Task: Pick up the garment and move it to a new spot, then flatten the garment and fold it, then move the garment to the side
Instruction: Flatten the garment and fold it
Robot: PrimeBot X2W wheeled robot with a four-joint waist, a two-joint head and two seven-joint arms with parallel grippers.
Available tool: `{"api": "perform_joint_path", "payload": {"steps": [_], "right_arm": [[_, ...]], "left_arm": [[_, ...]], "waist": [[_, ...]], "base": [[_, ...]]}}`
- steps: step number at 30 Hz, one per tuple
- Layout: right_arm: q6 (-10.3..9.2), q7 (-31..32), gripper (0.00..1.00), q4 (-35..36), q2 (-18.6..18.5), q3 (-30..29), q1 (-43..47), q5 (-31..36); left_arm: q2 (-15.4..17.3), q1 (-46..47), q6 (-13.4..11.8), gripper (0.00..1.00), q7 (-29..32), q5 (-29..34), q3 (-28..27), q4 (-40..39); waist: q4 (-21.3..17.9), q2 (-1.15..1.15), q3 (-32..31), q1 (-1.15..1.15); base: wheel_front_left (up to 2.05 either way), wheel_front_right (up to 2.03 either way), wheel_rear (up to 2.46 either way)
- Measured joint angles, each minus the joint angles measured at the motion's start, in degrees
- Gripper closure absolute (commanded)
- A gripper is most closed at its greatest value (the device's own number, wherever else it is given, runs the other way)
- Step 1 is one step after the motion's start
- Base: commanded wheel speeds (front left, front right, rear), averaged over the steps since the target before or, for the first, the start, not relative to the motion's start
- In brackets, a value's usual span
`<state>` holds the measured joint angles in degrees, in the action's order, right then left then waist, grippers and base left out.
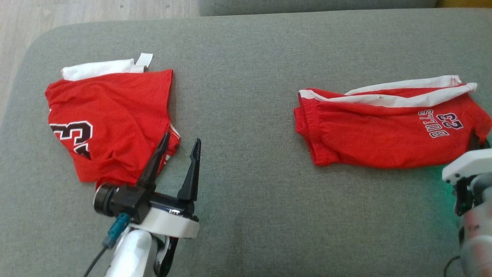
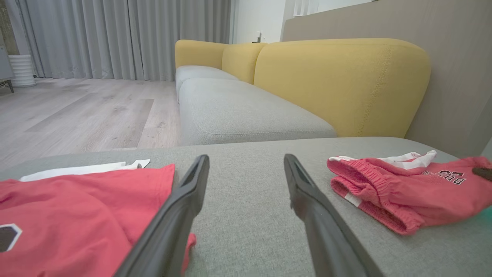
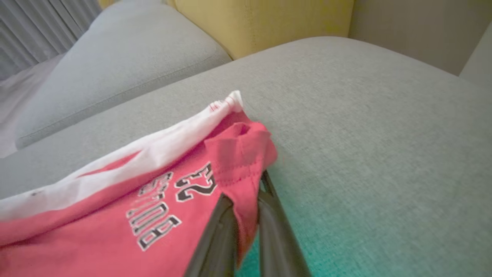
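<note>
Right gripper (image 3: 246, 188): fingers pressed together on a fold of red fabric, pinching the leg-hem corner of the red shorts (image 1: 384, 130). That corner stands slightly raised off the grey seat cushion (image 1: 250, 57). A green glow falls on the cushion just beside the fingers.

Left gripper (image 1: 181, 138): fingers spread wide, holding nothing, low above bare cushion. One finger overlaps the lower corner of the red jersey (image 1: 111, 119); whether it touches the fabric, cannot tell.

Shorts: lying toward the cushion's right edge, waistband facing the middle, white side stripe along the far side, printed lettering and "23" near the pinched end.

Jersey: folded, near the left edge, white lining showing at its far side, well apart from the shorts.

Yellow backrest (image 2: 338, 77) beyond the cushion.
</note>
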<state>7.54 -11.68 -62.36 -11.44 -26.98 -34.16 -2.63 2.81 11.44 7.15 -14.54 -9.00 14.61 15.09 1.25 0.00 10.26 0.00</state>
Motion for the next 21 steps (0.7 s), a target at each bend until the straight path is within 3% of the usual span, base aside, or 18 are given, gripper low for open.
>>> {"api": "perform_joint_path", "payload": {"steps": [10,18,21], "right_arm": [[0.0,-0.93,1.0,7.56,3.79,3.88,-0.08,-3.0],[0.0,-0.82,1.0,15.92,7.26,16.11,0.55,-12.77],[0.0,0.57,1.0,20.38,7.45,23.7,3.83,-19.15]], "left_arm": [[0.04,-0.49,0.01,0.0,0.01,0.09,0.0,0.97],[0.03,-2.49,0.43,0.0,0.01,0.09,-0.09,1.87],[0.04,-3.85,0.43,0.0,0.01,0.09,-0.36,2.6]], "waist": [[1.14,0.0,-1.83,0.0],[3.05,0.0,-5.36,0.0],[4.38,0.0,-6.91,0.0]], "base": [[0.0,0.0,0.0],[0.0,0.0,0.0],[0.0,0.0,0.0]]}}
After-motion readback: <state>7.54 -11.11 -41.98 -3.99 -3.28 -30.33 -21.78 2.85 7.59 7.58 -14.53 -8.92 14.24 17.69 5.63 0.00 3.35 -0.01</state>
